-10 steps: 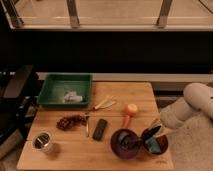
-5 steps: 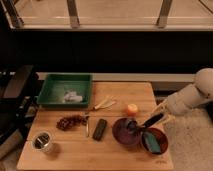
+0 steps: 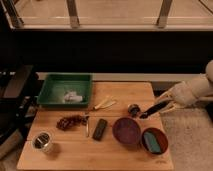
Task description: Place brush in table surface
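We look down on a light-brown plank worktop (image 3: 75,150) that stands before a dark wall, with pale metal railings (image 3: 73,12) running across the top of the view.

At the far left corner of the worktop sits a green tray (image 3: 52,89) with a small whitish item (image 3: 73,96) lying in it. Just right of the tray lies a thin yellowish piece (image 3: 105,103). Nearer to us we see a dark red cluster (image 3: 70,121), a thin metal utensil (image 3: 87,126) just beside it, and a black block (image 3: 100,129) next to that. A metal cup (image 3: 42,141) stands near the front left corner. A purple bowl (image 3: 126,131) sits right of the block, and a red bowl (image 3: 163,145) holding a teal piece (image 3: 151,141) is just beside it at the front right.

The pale arm (image 3: 192,92) reaches in from the right edge. Its gripper (image 3: 158,108) hangs over the right side of the worktop, behind the two bowls, with the fingers pressed together on the slim dark handle of the brush (image 3: 134,109). The brush slants down to the left, its round grey head just behind the purple bowl's far rim. We cannot tell whether the head touches the wood.
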Tool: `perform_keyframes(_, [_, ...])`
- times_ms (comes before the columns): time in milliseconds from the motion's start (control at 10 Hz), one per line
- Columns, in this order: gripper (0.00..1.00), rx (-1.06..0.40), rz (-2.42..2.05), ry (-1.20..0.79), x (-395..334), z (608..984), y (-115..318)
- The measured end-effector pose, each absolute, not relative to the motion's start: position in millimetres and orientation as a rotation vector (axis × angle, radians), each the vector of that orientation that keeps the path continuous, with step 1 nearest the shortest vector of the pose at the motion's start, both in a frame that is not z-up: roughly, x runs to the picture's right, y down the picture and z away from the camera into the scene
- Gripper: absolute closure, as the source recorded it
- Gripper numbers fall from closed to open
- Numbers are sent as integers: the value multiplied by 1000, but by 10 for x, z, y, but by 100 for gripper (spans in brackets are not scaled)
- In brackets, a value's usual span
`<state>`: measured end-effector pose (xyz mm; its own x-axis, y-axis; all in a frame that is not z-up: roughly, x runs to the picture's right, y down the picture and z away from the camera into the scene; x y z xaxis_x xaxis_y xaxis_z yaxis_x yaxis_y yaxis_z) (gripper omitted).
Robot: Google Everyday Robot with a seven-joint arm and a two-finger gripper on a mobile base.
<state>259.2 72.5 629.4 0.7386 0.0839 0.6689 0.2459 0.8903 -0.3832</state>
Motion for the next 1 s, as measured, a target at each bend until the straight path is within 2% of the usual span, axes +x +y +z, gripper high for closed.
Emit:
perform_keyframes(300, [100,-400,-61,-756,2621,6298,419])
perform_keyframes(500, [100,-349,-14,-787,2624,6555,217])
perform_keyframes(1000, [100,-334,4,-798,2629,6640,158])
